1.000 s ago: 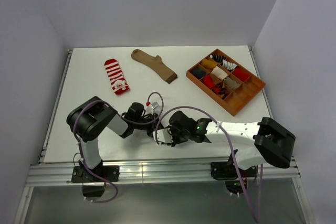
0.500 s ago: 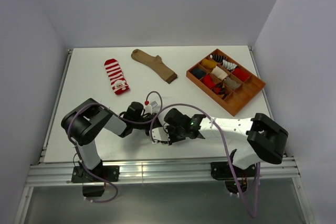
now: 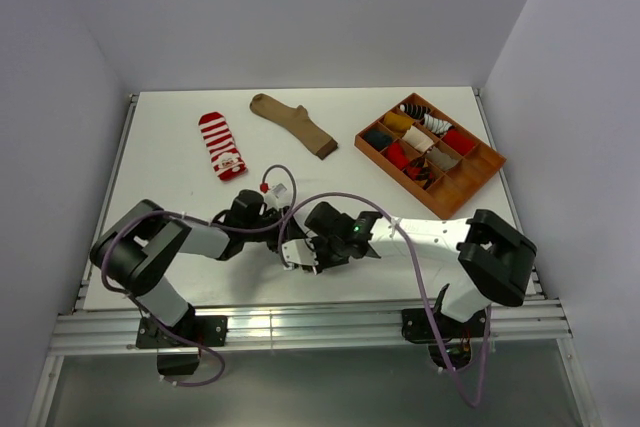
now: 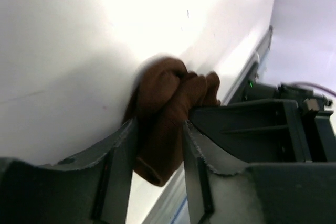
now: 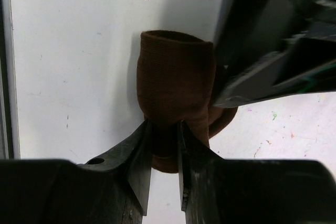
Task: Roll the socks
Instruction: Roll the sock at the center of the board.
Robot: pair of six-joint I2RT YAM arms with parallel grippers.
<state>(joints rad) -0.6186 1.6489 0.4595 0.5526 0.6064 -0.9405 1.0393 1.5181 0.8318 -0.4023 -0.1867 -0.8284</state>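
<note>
The table (image 3: 170,172) is white and flat. Behind it stands a plain back wall (image 3: 300,7), pale gray with a bit of purple in it. A left wall (image 3: 45,147) and a right wall (image 3: 585,97) of the same color close in the sides.

Silver metal rails (image 3: 300,325) run along the near edge of the table. A thin metal strip (image 3: 113,172) runs down its left side. Below the rails lies a dark gray floor (image 3: 330,387).

The light is soft and bright. Close up, the table top glows almost pure white in one spot, and it has tiny specks and small scratches on it.
</note>
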